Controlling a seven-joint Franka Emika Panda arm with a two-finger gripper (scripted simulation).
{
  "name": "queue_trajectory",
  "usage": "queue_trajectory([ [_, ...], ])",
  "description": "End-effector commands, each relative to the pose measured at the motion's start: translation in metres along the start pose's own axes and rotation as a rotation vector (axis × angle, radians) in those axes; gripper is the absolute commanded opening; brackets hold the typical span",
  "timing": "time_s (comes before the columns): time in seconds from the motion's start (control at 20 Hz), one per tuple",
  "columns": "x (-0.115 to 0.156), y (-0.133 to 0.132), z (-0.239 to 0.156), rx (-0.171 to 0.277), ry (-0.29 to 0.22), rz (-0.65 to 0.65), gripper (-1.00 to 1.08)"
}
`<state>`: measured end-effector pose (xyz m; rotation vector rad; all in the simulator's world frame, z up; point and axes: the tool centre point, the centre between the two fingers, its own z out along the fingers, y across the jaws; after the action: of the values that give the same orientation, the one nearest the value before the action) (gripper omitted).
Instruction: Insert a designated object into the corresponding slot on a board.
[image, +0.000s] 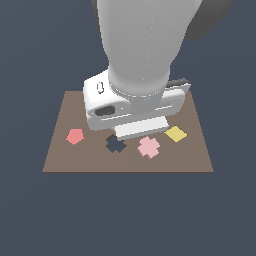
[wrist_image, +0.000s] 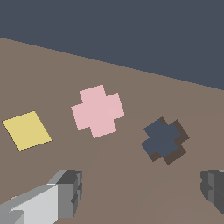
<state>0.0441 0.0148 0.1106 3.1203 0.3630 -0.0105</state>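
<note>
Grey fingers (wrist_image: 65, 192) are standing spread wide apart in the wrist view, one at each lower corner of the picture, with bare brown surface between them and nothing pinched. The gripper (wrist_image: 140, 190) is hanging above the board (image: 55, 160), apart from every piece on it. Just beyond the open gap, the pale-pink cross (wrist_image: 98, 111) is lying flat on the board, untouched, and the dark navy cross-shaped slot (wrist_image: 162, 139) is sitting just beside it, turned at a slightly different angle from the piece. On the pink cross's other side the yellow diamond (wrist_image: 27, 130) is lying flat as well. In the exterior view the white wrist and hand are looming over the back half of the board and hiding the fingers; the gripper's pale underside is showing just behind the slot (image: 115, 144) and the pink cross (image: 149, 146). The yellow diamond (image: 175, 133) is resting toward the exterior view's right, and a salmon-red pentagon (image: 74, 136) is lying toward the exterior view's left, well apart from the cross. Around the board, plain dark blue-grey ground (image: 30, 215) is spreading out.
</note>
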Motion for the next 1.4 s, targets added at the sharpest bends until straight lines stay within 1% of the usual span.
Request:
queue_trajectory([
  [0.0,0.013,-0.008,0.016,0.001,0.002,-0.073,1.0],
  [0.3,0.035,-0.025,0.044,0.0,0.005,-0.21,1.0],
  [0.6,0.046,-0.036,0.06,-0.001,0.007,-0.286,1.0],
  [1.15,0.047,-0.038,0.061,-0.001,0.006,-0.293,1.0],
  [1.35,0.047,-0.037,0.073,-0.002,0.006,-0.292,1.0],
])
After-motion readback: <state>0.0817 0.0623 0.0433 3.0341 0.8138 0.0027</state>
